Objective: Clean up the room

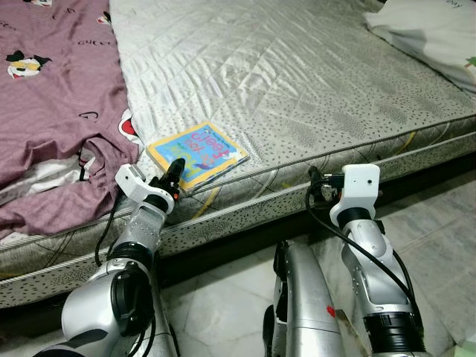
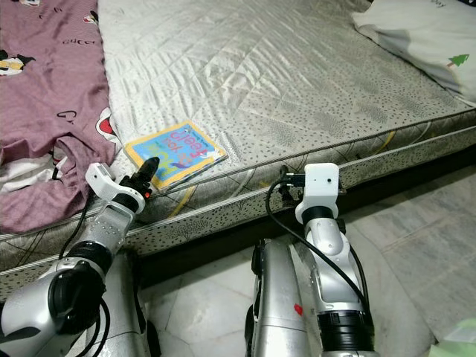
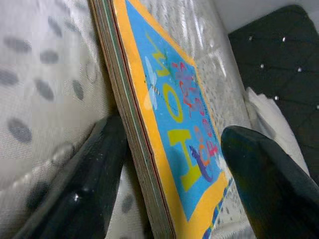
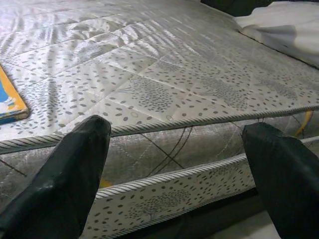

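Picture book [image 1: 197, 154] lies flat at the mattress [image 1: 297, 82] edge, its corner between the spread fingers of the left gripper [image 3: 164, 164], presumably lined up to pinch it. Right gripper [image 4: 177, 164] waits open before the mattress side.

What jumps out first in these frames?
The bright blue and yellow picture book near the front edge of the grey quilted mattress, with the left pincer open around its corner. Left of it lies a rumpled mauve cartoon-print sheet. The right pincer hovers open at the mattress edge, holding nothing.
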Motion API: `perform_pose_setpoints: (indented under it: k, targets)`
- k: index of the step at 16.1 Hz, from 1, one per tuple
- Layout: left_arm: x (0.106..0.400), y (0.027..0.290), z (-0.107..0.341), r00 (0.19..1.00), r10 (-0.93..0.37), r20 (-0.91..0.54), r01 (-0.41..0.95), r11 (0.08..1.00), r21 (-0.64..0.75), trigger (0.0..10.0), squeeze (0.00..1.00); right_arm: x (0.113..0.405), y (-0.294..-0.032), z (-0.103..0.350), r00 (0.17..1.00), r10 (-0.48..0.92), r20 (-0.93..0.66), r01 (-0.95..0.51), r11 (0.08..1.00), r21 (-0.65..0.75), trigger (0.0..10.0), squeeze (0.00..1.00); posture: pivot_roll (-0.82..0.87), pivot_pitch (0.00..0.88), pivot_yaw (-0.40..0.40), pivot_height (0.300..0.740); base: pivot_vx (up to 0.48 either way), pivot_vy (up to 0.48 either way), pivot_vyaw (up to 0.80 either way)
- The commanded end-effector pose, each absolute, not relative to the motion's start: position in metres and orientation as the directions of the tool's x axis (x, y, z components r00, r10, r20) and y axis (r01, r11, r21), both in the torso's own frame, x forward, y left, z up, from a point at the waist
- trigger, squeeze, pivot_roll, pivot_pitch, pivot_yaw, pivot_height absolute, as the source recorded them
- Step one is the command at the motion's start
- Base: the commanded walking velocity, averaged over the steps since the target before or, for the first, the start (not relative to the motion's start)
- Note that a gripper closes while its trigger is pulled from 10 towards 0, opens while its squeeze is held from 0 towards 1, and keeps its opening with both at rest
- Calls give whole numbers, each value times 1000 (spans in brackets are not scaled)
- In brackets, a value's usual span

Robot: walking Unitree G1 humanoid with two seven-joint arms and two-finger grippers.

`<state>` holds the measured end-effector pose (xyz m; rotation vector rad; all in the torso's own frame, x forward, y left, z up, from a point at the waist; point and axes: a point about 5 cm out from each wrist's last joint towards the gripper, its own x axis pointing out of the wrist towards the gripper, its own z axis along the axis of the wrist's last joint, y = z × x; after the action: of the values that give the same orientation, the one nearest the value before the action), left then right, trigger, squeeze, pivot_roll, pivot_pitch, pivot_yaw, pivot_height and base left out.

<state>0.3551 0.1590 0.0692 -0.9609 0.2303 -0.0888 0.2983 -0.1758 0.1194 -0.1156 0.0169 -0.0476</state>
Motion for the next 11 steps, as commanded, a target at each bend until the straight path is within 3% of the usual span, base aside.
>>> perform_pose_setpoints:
  k: [1, 5, 10, 11]
  targets:
    - [348, 144, 57, 943, -252, -218, -47, 546, -836, 10000, 0, 297, -181, 122, 998, -59, -8, 57, 991, -121, 10000, 0, -104, 35, -56, 453, 0, 0, 0]
    - [341, 137, 46, 904, -307, -297, -88, 547, -833, 10000, 0, 290, -186, 122, 998, -66, -15, 63, 989, -136, 10000, 0, -125, 53, -59, 453, 0, 0, 0]
    - [341, 131, 46, 890, -350, -293, -72, 525, -848, 10000, 0, 286, -189, 122, 997, -70, -22, 66, 987, -145, 10000, 0, -145, 66, -66, 453, 0, 0, 0]
    - [342, 128, 49, 890, -376, -259, -45, 491, -870, 9294, 0, 285, -189, 123, 997, -70, -25, 66, 987, -148, 10000, 0, -149, 69, -67, 453, 0, 0, 0]
